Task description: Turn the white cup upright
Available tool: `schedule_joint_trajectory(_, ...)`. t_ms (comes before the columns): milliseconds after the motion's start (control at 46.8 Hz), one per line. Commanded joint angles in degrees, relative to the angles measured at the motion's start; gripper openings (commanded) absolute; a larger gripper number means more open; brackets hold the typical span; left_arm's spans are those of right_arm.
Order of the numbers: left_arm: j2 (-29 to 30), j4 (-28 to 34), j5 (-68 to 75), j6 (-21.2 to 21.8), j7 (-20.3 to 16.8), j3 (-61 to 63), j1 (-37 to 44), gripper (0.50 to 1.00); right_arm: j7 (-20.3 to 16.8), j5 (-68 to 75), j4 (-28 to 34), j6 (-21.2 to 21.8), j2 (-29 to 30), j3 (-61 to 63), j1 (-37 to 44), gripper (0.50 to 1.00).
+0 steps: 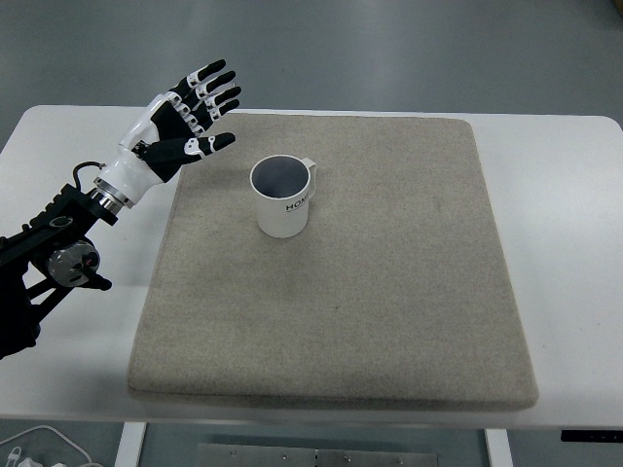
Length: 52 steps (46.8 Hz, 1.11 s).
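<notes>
**Already upright: white mug stands on the mat, left hand open beside it**

Seemingly the flip is done, judging by how things lie. Going from left to right with the grey felt mat as the landmark: the left hand hangs over the mat's far-left corner, its arm reaching in across the white bench on that side. Its fingers are spread wide and straight, thumb out, holding nothing and clear of the mug.

Further right, in the far-left part of the mat, stands the white mug. Its mouth faces up, the dark inside shows, its base sits flat on the felt, and the handle points away toward the mat's far-right. Dark print runs on its side, too small to read fully. The remainder of the mat to the right carries nothing, and no right arm shows.

To close the step well, I judge the hand should draw back toward the mat's left edge with fingers kept splayed, rising as it goes, so no fingertip brushes the rim and tips the mug over.
</notes>
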Motion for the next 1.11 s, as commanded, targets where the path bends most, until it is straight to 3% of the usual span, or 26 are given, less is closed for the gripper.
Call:
schedule_joint_trajectory(0, 2.0, 0.0, -0.8, 0.0, 0.0, 0.0, -0.5, 0.992, 0.0, 0.0, 0.0, 0.0, 0.0, 0.0, 0.0, 0.930)
schedule_joint_trajectory(406, 3.8, 4.9, -4.3, -0.7, 0.2, 0.2, -5.3, 0.994, 0.0, 0.0, 0.0, 0.0, 0.0, 0.0, 0.0, 0.930)
schedule_joint_trajectory(683, 3.8, 7.3, -15.9, -0.9, 13.9, 0.1, -5.9, 0.996, 0.0, 0.0, 0.0, 0.0, 0.0, 0.0, 0.0, 0.930)
schedule_joint_trajectory(1089, 3.9, 7.5, -29.6, 0.0, 28.0, -0.1, -6.9, 0.996, 0.0, 0.0, 0.0, 0.0, 0.0, 0.0, 0.0, 0.928)
